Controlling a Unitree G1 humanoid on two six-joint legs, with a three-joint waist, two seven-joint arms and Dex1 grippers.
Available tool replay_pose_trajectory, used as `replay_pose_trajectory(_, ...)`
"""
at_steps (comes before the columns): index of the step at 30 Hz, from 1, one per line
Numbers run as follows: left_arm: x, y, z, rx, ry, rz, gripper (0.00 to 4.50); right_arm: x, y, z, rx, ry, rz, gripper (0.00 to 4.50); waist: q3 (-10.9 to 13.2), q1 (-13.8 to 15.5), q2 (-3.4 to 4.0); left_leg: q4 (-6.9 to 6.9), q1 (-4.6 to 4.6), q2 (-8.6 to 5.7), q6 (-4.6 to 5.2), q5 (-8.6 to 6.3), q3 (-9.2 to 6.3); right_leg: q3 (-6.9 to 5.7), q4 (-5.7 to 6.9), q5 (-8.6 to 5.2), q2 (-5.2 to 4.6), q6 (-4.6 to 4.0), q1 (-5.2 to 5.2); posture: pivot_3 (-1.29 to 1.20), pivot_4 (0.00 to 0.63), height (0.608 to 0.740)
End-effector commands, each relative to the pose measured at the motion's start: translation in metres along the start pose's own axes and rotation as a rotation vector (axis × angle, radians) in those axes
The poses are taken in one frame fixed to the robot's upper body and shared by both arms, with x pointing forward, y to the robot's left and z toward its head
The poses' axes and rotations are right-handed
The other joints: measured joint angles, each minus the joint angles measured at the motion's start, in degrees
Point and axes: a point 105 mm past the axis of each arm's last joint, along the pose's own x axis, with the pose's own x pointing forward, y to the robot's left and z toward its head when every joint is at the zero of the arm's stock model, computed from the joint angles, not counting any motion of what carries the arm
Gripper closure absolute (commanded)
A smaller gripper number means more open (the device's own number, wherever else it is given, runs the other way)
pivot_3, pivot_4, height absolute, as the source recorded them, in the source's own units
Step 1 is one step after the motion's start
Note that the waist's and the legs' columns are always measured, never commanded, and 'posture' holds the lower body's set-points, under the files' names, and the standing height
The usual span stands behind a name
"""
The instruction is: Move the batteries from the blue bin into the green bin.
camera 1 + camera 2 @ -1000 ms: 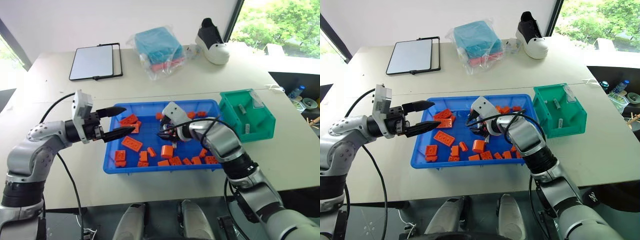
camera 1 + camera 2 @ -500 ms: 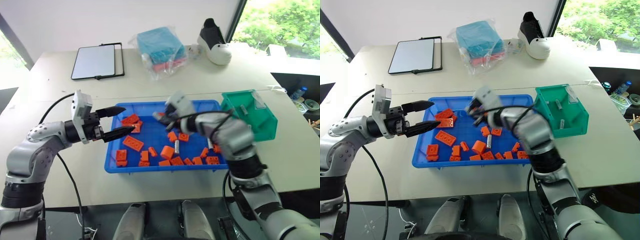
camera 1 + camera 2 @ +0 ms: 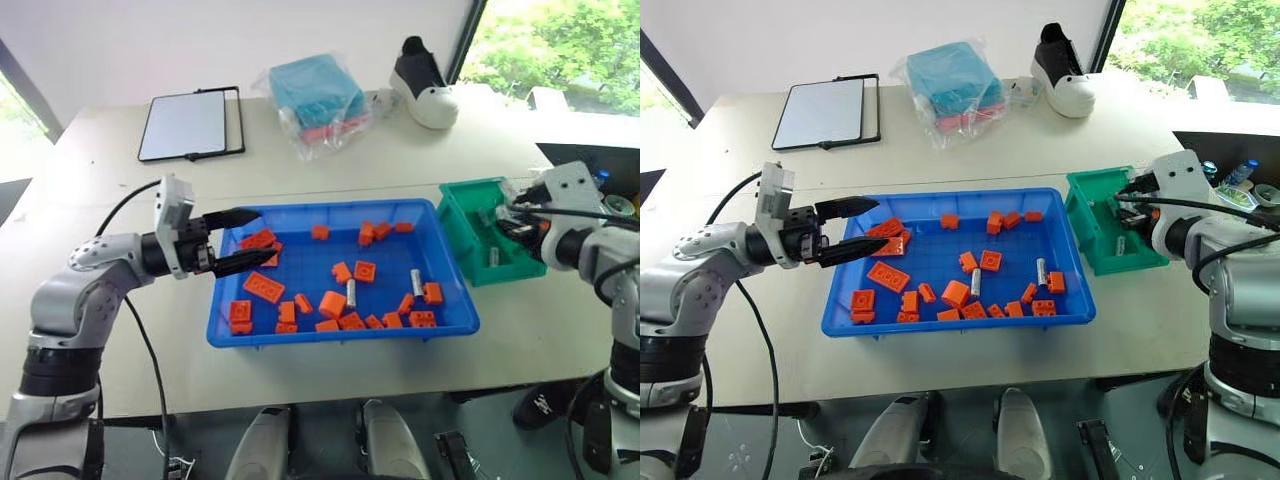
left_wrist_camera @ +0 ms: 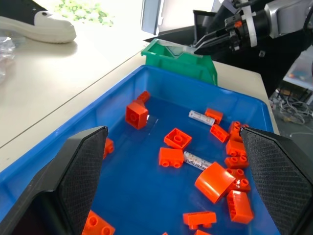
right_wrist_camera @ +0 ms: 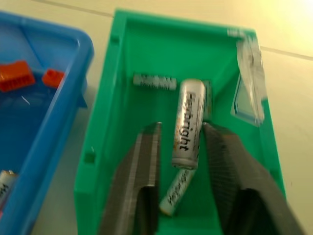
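Batteries [image 5: 188, 122] were found in two places. Four could be made out inside the green bin [image 3: 461, 233], one of them lying between the parted fingers of the right gripper [image 5: 181, 142], which was poised over the bin's open top; whether that battery was being released or already lay free could not be told, but the fingers were seen apart from its sides. Two more silver cylinders [image 3: 416, 281] were seen lying among the orange bricks [image 3: 264, 286] in the blue bin [image 3: 335, 336], towards the side nearest the green bin. By that count, the task was judged to be somewhat past halfway, with two batteries left to be carried across.

The left gripper [image 3: 247, 238] was held at the blue bin's far-left corner, its two black fingers spread wide and nothing between them.

Both bins were set just beside each other on a pale table [image 3: 130, 360]. Further back on it, a framed tablet-like panel [image 3: 188, 124], a teal cloth bundle in clear plastic [image 3: 317, 92] and a black-and-white shoe [image 3: 425, 78] were seen. A window with green foliage [image 3: 560, 40] was noted behind the table's right end.
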Motion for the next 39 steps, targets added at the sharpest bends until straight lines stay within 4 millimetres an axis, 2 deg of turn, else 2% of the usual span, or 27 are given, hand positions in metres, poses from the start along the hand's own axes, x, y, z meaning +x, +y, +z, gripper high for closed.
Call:
replay_pose_trajectory(1,0.002,-0.001,0.008,0.044,-0.013,-0.017,0.00,-0.007,0.015,0.042,-0.056,-0.178,0.037,1.09,0.0,0.0,0.00,0.00,0.01,0.03,0.00,0.00,0.02,0.01,0.00,0.00,0.03,0.00,0.00,0.00,0.150,0.731)
replay_pose_trajectory(3,0.001,-0.001,0.009,0.045,-0.012,-0.019,0.00,-0.011,0.032,0.054,-0.066,-0.222,0.101,1.09,0.0,0.1,0.02,0.00,0.03,0.07,0.01,0.00,0.11,0.06,0.01,0.00,0.05,0.00,-0.01,0.00,0.150,0.731)
replay_pose_trajectory(5,0.001,-0.001,0.009,0.046,-0.010,-0.020,0.00,-0.014,0.054,0.057,-0.075,-0.226,0.184,1.09,0.0,0.3,0.01,0.00,0.02,0.07,0.02,-0.01,0.12,0.07,0.01,0.00,0.05,0.00,-0.01,0.00,0.150,0.731)
replay_pose_trajectory(9,0.000,-0.003,0.009,0.048,-0.005,-0.018,0.00,-0.012,0.114,0.027,0.016,-0.090,0.423,1.09,-0.1,0.5,-0.13,0.00,0.00,0.07,0.06,-0.04,0.03,0.07,-0.01,0.00,0.06,0.00,0.01,0.00,0.150,0.731)
replay_pose_trajectory(12,0.000,-0.004,0.009,0.050,-0.005,-0.017,0.00,-0.011,0.133,0.010,0.079,-0.026,0.491,1.09,-0.1,0.7,-0.11,0.02,-0.05,-0.02,0.06,-0.04,-0.03,0.08,-0.01,0.00,0.02,0.00,-0.01,0.00,0.150,0.731)
replay_pose_trajectory(15,-0.003,-0.007,0.009,0.053,-0.001,-0.011,0.00,-0.006,0.147,-0.008,0.149,0.033,0.546,1.09,-0.1,0.6,-0.11,0.06,-0.06,-0.07,0.06,-0.04,-0.02,0.11,-0.04,0.00,-0.02,0.00,0.00,0.00,0.150,0.731)
replay_pose_trajectory(22,-0.007,-0.008,0.010,0.058,0.001,0.011,0.00,0.001,0.166,-0.021,0.189,0.106,0.615,1.09,0.0,0.4,-0.09,0.01,-0.02,-0.02,0.06,-0.04,-0.03,0.11,0.00,0.00,0.03,0.00,-0.04,0.00,0.150,0.731)
replay_pose_trajectory(32,-0.012,-0.010,0.011,0.065,0.008,0.031,0.00,0.007,0.196,-0.035,0.140,0.198,0.699,1.09,0.0,0.4,-0.09,0.01,-0.02,-0.03,0.06,-0.04,-0.03,0.11,-0.01,0.00,0.03,0.00,-0.04,0.00,0.150,0.731)
replay_pose_trajectory(39,-0.014,-0.009,0.012,0.066,0.006,0.039,0.00,0.019,0.213,-0.037,0.077,0.206,0.734,1.09,-0.1,0.2,-0.10,0.01,0.00,-0.02,0.06,-0.04,-0.03,0.11,-0.01,0.00,0.05,0.00,-0.03,0.00,0.150,0.731)
